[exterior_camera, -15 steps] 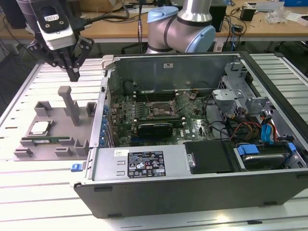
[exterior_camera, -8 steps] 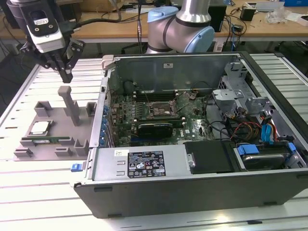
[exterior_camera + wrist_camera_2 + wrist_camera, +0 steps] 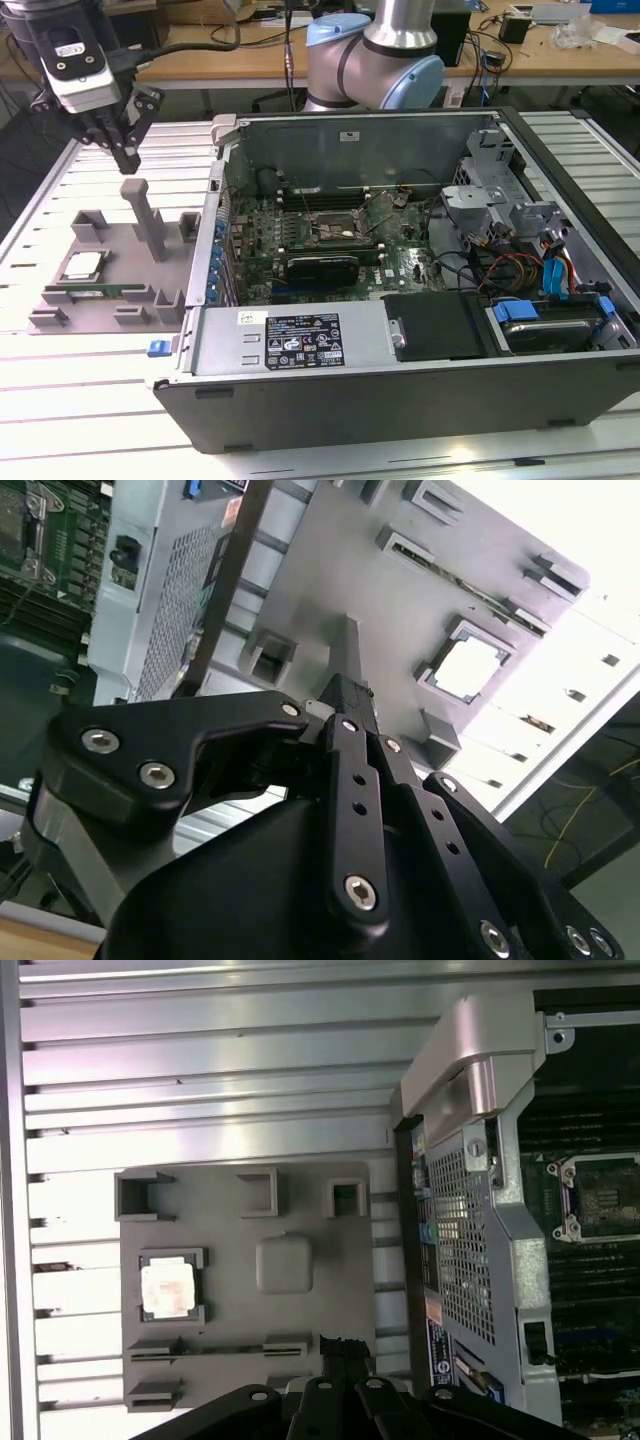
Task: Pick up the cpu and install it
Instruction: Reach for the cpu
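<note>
The cpu (image 3: 82, 266) is a small square chip with a shiny metal top. It lies flat in a recess of the grey fixture plate (image 3: 130, 255), at the exterior view's left, outside the computer case. It also shows in both wrist views, as the cpu (image 3: 168, 1287) and the cpu (image 3: 470, 668). My gripper (image 3: 127, 158) hangs above the plate's far side, higher than the upright grey post (image 3: 143, 205) and well apart from the chip. Its black fingertips (image 3: 347, 695) are together with nothing between them. The empty socket (image 3: 330, 228) sits on the motherboard inside the case.
The open computer case (image 3: 400, 330) lies on its side on a slatted metal table (image 3: 60, 380). A long green memory stick (image 3: 92, 292) rests on the fixture just in front of the chip. Drive bays and cables fill the case's right end. The arm's base (image 3: 375, 55) stands behind the case.
</note>
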You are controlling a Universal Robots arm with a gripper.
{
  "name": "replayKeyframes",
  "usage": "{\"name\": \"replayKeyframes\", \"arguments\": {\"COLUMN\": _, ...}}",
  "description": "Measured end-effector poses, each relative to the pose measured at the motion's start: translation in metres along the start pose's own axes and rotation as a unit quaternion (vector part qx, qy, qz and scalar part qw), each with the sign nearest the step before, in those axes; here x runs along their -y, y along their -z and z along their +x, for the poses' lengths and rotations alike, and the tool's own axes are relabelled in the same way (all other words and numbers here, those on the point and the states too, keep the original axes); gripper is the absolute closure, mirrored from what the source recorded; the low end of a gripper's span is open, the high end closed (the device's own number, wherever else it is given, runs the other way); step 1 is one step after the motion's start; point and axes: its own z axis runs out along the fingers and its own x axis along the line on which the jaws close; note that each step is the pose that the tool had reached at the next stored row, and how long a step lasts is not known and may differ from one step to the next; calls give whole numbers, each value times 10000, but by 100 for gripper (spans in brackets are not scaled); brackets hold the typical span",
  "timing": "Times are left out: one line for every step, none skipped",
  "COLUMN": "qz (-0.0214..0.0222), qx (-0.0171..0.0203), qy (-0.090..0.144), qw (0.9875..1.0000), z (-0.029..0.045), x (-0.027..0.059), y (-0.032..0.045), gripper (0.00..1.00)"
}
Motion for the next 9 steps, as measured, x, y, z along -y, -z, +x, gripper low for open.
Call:
{"name": "replayKeyframes", "arguments": {"qz": 1, "qx": 0, "qy": 1, "qw": 10000, "z": 33, "x": -8, "y": -12, "gripper": 89}}
{"name": "replayKeyframes", "arguments": {"qz": 1, "qx": -1, "qy": 1, "qw": 10000, "z": 64, "x": -17, "y": -23, "gripper": 89}}
{"name": "replayKeyframes", "arguments": {"qz": 1, "qx": -1, "qy": 0, "qw": 10000, "z": 91, "x": -26, "y": -33, "gripper": 89}}
{"name": "replayKeyframes", "arguments": {"qz": 0, "qx": 0, "qy": 0, "qw": 10000, "z": 107, "x": -31, "y": -41, "gripper": 89}}
{"name": "replayKeyframes", "arguments": {"qz": 1, "qx": 0, "qy": 0, "qw": 10000, "z": 136, "x": -40, "y": -51, "gripper": 89}}
{"name": "replayKeyframes", "arguments": {"qz": 1, "qx": -1, "qy": 0, "qw": 10000, "z": 169, "x": -51, "y": -63, "gripper": 89}}
{"name": "replayKeyframes", "arguments": {"qz": 0, "qx": 0, "qy": 1, "qw": 10000, "z": 185, "x": -57, "y": -70, "gripper": 89}}
{"name": "replayKeyframes", "arguments": {"qz": 0, "qx": 0, "qy": 1, "qw": 10000, "z": 212, "x": -65, "y": -80, "gripper": 89}}
{"name": "replayKeyframes", "arguments": {"qz": 0, "qx": 0, "qy": 1, "qw": 10000, "z": 249, "x": -76, "y": -94, "gripper": 89}}
